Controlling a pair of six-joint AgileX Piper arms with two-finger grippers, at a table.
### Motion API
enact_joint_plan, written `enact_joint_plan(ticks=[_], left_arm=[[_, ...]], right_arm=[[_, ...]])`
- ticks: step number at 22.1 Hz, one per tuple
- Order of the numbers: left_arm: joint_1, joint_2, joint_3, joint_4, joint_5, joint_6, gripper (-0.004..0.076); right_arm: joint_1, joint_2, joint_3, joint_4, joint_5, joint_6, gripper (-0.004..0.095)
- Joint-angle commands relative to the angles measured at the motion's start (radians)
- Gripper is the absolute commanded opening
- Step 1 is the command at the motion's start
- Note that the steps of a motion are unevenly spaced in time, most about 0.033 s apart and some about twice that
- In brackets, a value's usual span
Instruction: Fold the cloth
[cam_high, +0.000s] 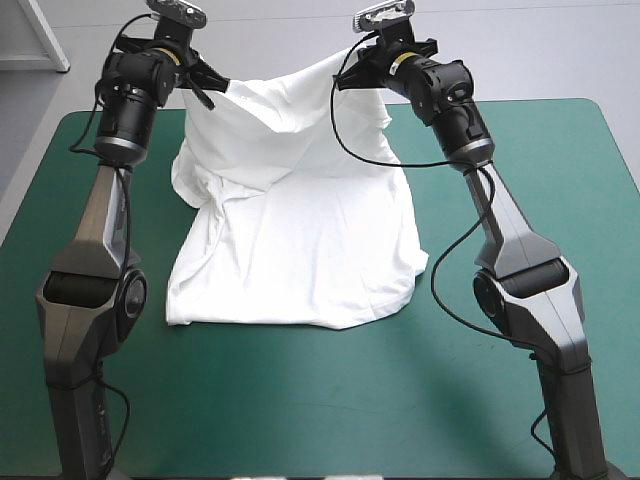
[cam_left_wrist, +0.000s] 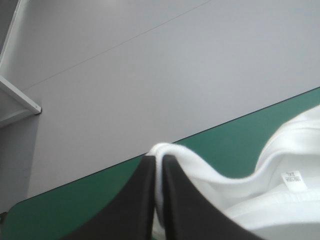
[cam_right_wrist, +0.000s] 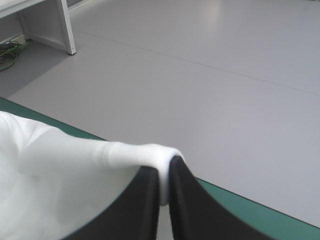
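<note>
The white T-shirt (cam_high: 290, 210) hangs between my two raised arms over the far half of the table, its lower part trailing onto the teal-green cover (cam_high: 300, 400). My left gripper (cam_high: 218, 88) is shut on the T-shirt's upper left corner. My right gripper (cam_high: 345, 62) is shut on its upper right corner. In the left wrist view the black fingers (cam_left_wrist: 140, 200) pinch a white fold (cam_left_wrist: 162, 150), and a small label (cam_left_wrist: 292, 181) shows on the cloth beside them. In the right wrist view the black fingers (cam_right_wrist: 192, 205) pinch a rolled white edge (cam_right_wrist: 150, 152).
The table's far edge (cam_left_wrist: 225, 126) runs just beyond both grippers, with grey floor past it. A white furniture leg (cam_right_wrist: 67, 27) stands on the floor farther off. Bare teal-green cover lies in front of the T-shirt's lower hem (cam_high: 290, 322).
</note>
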Motion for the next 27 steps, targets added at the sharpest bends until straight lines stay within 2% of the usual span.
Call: enact_joint_plan(ticks=[1, 2, 3, 4, 6, 7, 12, 15, 18, 20, 22, 24, 27], left_arm=[[0.006, -0.013, -0.003, 0.008, -0.172, -0.061, 0.01], [0.012, 0.017, 0.008, 0.0, -0.223, -0.121, 0.0207], [0.012, 0.032, 0.012, 0.002, -0.232, -0.153, 0.0271], [0.021, 0.06, 0.012, 0.006, -0.24, -0.188, 0.0395], [0.025, 0.072, 0.012, 0.019, -0.216, -0.2, 0.0554], [0.025, 0.065, 0.008, 0.028, -0.182, -0.198, 0.0577], [0.017, -0.056, -0.066, 0.042, 0.085, -0.168, 0.0574], [0.017, -0.182, -0.079, 0.051, 0.249, -0.168, 0.0574], [0.017, -0.256, -0.079, 0.054, 0.352, -0.168, 0.0574], [0.017, -0.3, -0.077, 0.054, 0.404, -0.181, 0.0574], [0.017, -0.354, -0.071, 0.05, 0.449, -0.21, 0.0574], [0.017, -0.385, -0.063, 0.048, 0.449, -0.227, 0.0574], [0.017, -0.473, -0.001, 0.001, 0.449, -0.227, 0.0571]], right_arm=[[-0.017, -0.032, -0.028, 0.005, -0.091, -0.01, 0.0251], [-0.029, -0.009, -0.028, 0.005, -0.093, -0.01, 0.0404], [-0.033, -0.001, -0.028, 0.008, -0.091, -0.002, 0.0464], [-0.048, 0.01, -0.028, 0.01, -0.087, 0.031, 0.0593], [-0.078, 0.008, -0.032, 0.008, -0.051, 0.097, 0.0701], [-0.093, -0.006, -0.045, 0.008, -0.013, 0.097, 0.0705], [-0.128, -0.146, -0.085, 0.004, 0.275, 0.095, 0.07], [-0.128, -0.224, -0.089, 0.001, 0.406, 0.095, 0.0698], [-0.128, -0.255, -0.091, 0.001, 0.499, 0.095, 0.0698], [-0.128, -0.272, -0.081, 0.023, 0.503, 0.11, 0.0698], [-0.128, -0.309, -0.048, 0.118, 0.503, 0.126, 0.0698], [-0.128, -0.347, 0.004, 0.193, 0.503, 0.096, 0.0692], [-0.128, -0.488, 0.262, 0.248, 0.503, 0.021, 0.0649]])
